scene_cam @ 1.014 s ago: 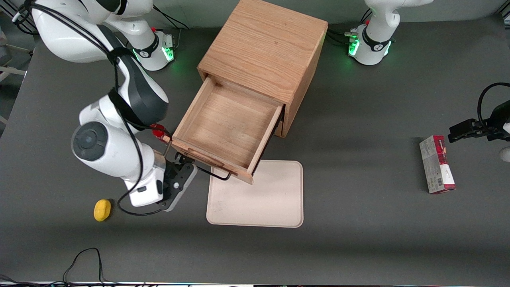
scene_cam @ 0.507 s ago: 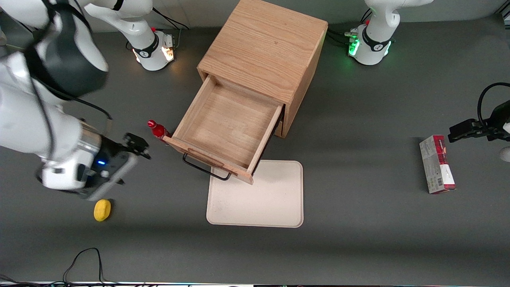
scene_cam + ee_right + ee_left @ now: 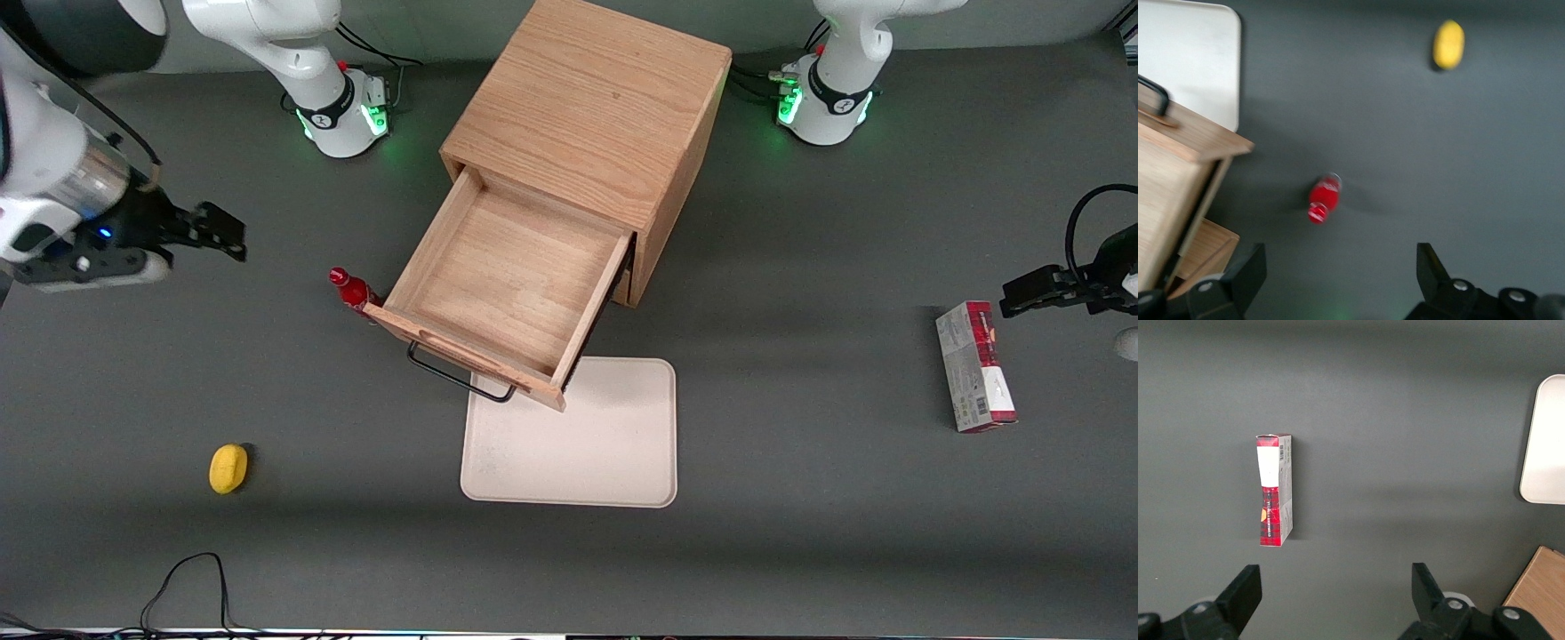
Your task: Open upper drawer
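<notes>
No readable writing shows on the red and white carton (image 3: 974,366), which lies toward the parked arm's end of the table (image 3: 800,551). The pincer (image 3: 218,233) hangs spread wide, gripping nothing, above bare table toward the working arm's end, its hand pointing almost straight down. Nearer the front camera than the pincer lies a yellow lemon (image 3: 228,468). A red bottle (image 3: 352,290) stands between the pincer and the upper drawer (image 3: 507,284), which is pulled well out of the oak cabinet (image 3: 596,107), its black handle (image 3: 458,380) over a beige tray (image 3: 578,440).
</notes>
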Robot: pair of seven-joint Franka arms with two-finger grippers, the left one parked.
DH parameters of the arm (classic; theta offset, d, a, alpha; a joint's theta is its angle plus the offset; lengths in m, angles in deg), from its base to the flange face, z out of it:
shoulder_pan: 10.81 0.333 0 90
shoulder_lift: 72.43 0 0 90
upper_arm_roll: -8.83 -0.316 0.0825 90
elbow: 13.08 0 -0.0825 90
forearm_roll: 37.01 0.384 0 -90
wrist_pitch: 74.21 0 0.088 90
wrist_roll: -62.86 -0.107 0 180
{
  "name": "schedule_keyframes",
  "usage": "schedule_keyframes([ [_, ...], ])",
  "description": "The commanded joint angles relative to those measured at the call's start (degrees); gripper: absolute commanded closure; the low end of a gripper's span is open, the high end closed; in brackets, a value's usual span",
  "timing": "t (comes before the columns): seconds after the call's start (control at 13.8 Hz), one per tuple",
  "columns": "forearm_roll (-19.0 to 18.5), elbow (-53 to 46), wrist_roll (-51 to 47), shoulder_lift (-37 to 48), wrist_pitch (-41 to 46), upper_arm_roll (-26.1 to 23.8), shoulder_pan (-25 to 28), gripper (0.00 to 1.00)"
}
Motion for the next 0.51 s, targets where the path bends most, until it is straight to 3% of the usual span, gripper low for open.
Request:
schedule_keyframes([
  [0.0,1.36,4.28,-1.88,4.62,-1.9,0.89,0.49,0.0],
  [0.43,1.36,2.43,-2.23,3.39,-1.19,1.07,0.22,0.0],
])
